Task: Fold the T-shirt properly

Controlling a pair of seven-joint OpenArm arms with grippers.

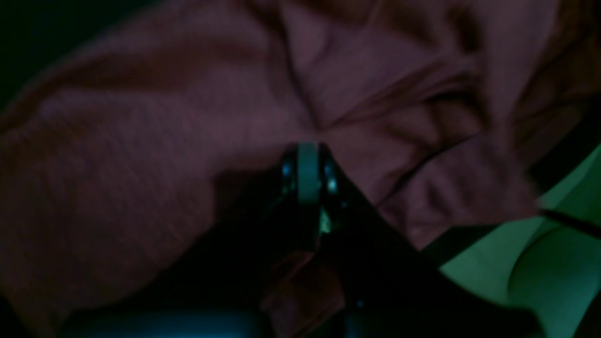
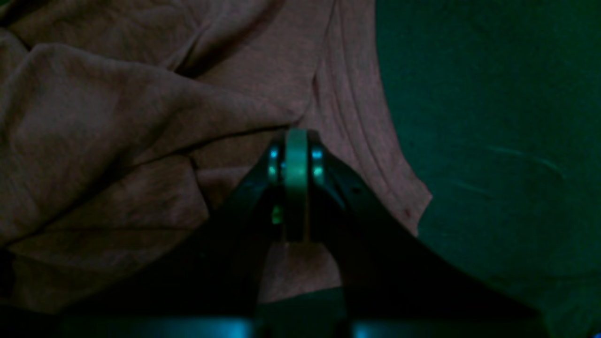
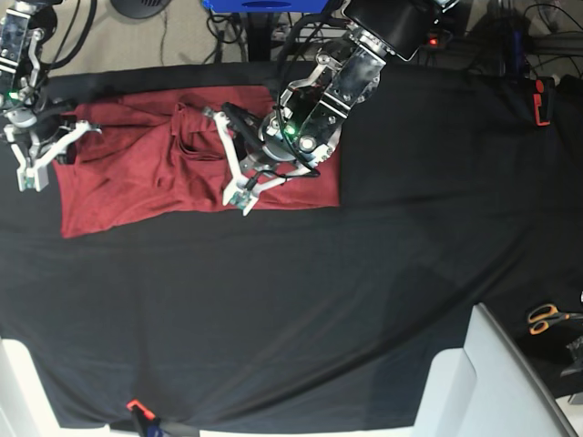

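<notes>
Both grippers clamp shut on the maroon T-shirt (image 3: 137,173) lying at the black table cloth's (image 3: 301,319) far edge — the right gripper (image 3: 35,150) pinching its outer end, the left gripper (image 3: 235,164) mid-garment, seemingly to draw a fold.

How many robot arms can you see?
2. The left tool is over the T-shirt near its middle; the right tool is at the shirt's left edge in the base view.

Black table cloth (image 3: 364,300) covers the table. Far edge: floor with cables (image 3: 237,27). Near right: white panel (image 3: 492,382); orange-handled scissors (image 3: 549,317) beside it.
</notes>
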